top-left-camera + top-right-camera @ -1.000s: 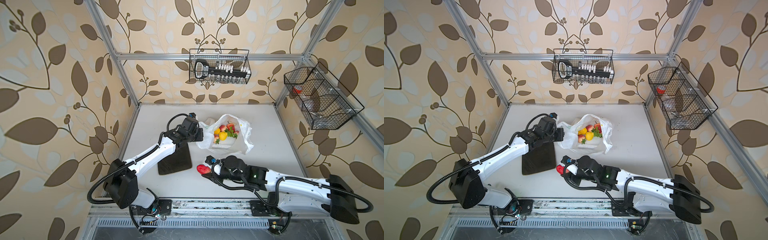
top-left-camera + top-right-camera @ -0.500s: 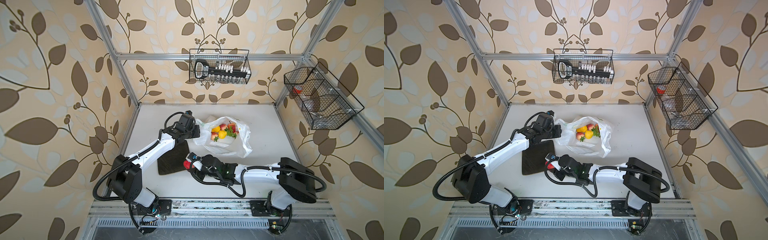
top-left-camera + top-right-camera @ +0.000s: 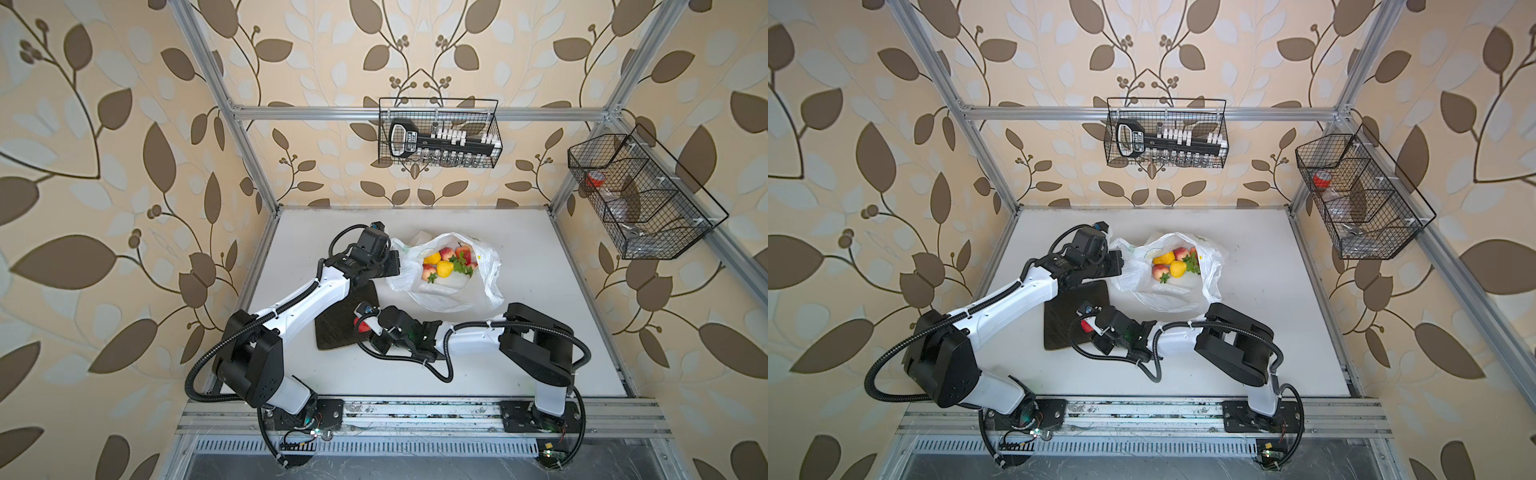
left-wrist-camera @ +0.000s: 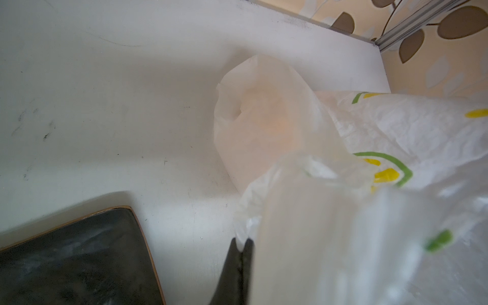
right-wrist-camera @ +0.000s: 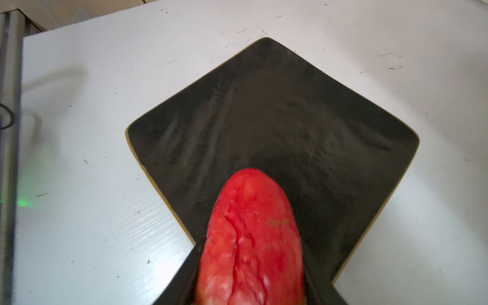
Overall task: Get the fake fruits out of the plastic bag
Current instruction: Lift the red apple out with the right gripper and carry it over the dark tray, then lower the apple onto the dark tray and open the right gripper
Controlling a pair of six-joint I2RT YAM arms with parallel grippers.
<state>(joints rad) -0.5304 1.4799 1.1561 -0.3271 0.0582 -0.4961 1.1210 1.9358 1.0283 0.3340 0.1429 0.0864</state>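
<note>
The flat white tabletop [image 3: 540, 332] is matte and scuffed, with faint dark specks and streaks in both wrist views. Two things lie directly on it. A dark square tray [image 3: 336, 332] with a thin tan rim sits left of the middle, towards the front edge. A thin, crinkly translucent white plastic bag [image 3: 449, 297], printed with yellow lemon slices and green leaves, lies near the middle, just beside the tray's far corner but apart from it. A plain whitish crumpled fold of the bag rests at its far side.
</note>
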